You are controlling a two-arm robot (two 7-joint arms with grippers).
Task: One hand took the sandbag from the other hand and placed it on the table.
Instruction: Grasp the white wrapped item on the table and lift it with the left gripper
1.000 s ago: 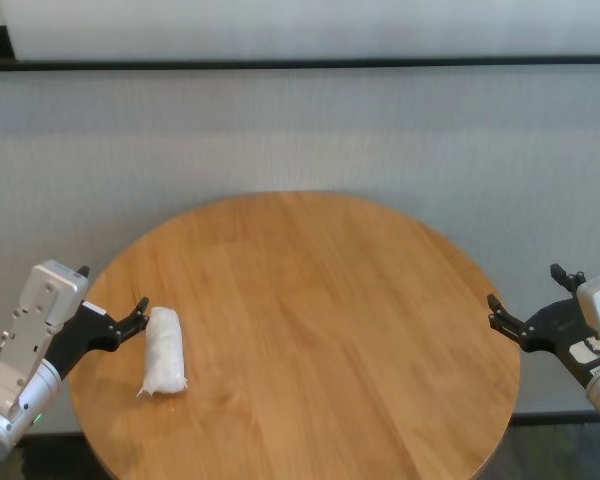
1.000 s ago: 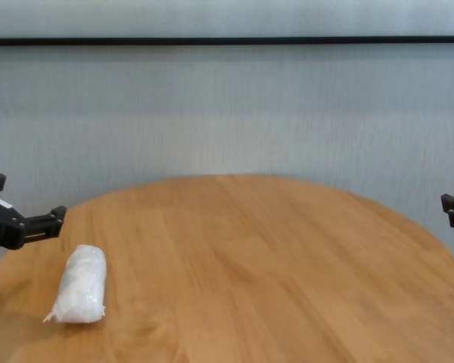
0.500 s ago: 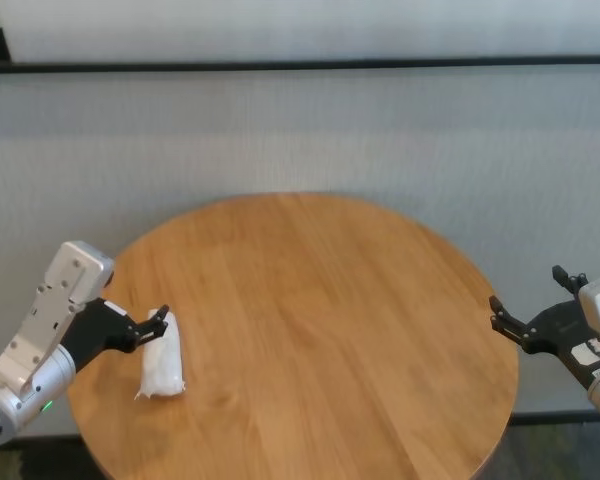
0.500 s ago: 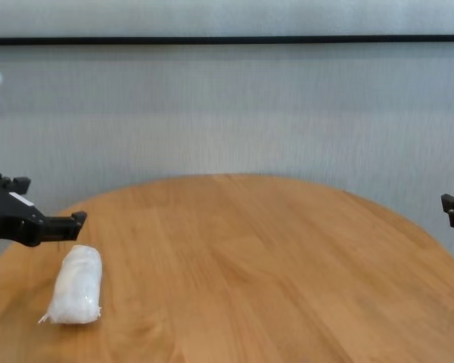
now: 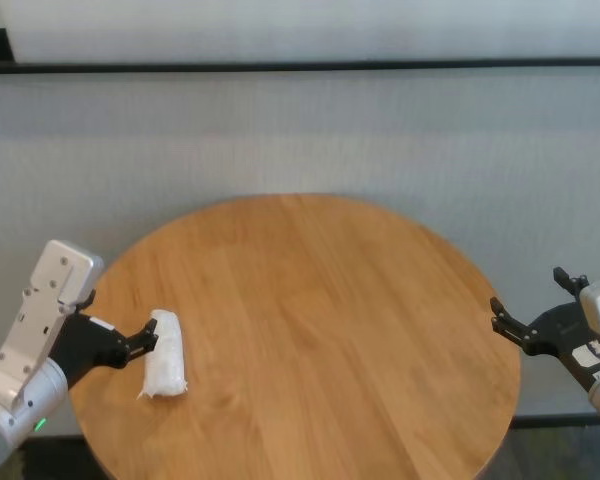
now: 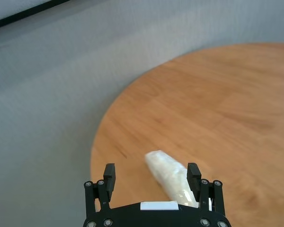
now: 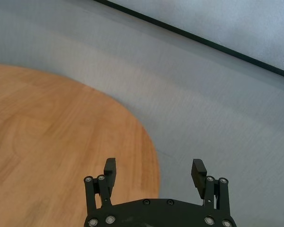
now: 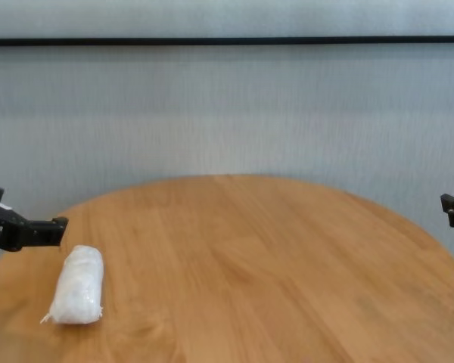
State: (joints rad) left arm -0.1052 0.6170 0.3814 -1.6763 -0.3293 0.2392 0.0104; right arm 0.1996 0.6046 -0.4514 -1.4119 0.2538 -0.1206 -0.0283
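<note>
Left jaws: the left gripper (image 5: 142,338) stood wide open and empty, just beside the sandbag's (image 5: 165,352) left; it had pulled back a little from half a second before.
Right jaws: the right gripper (image 5: 528,326) hung open, parked off the counter's (image 5: 320,330) right edge, unchanged.
Meaning: pickup likely not yet begun.
Sandbag: white, oblong, glossy-wrapped, flat on the near-left counter.

Left end effector (image 6: 153,176): two black fingers (image 6: 109,176) stand wide apart, nothing between them touching either pad. A small plain white sticker (image 6: 158,205) sits on its body. Sandbag (image 6: 171,178): white, oblong, in shiny clear wrap, lying flat on the desk (image 6: 217,109) just ahead of the end effector, angled, one end passing close beside one finger. Contact there cannot be confirmed. Desk: round, orange-brown wood grain, with its curved edge visible. Beyond the edge, a plain grey wall (image 6: 52,94) with a dark strip at the top.
</note>
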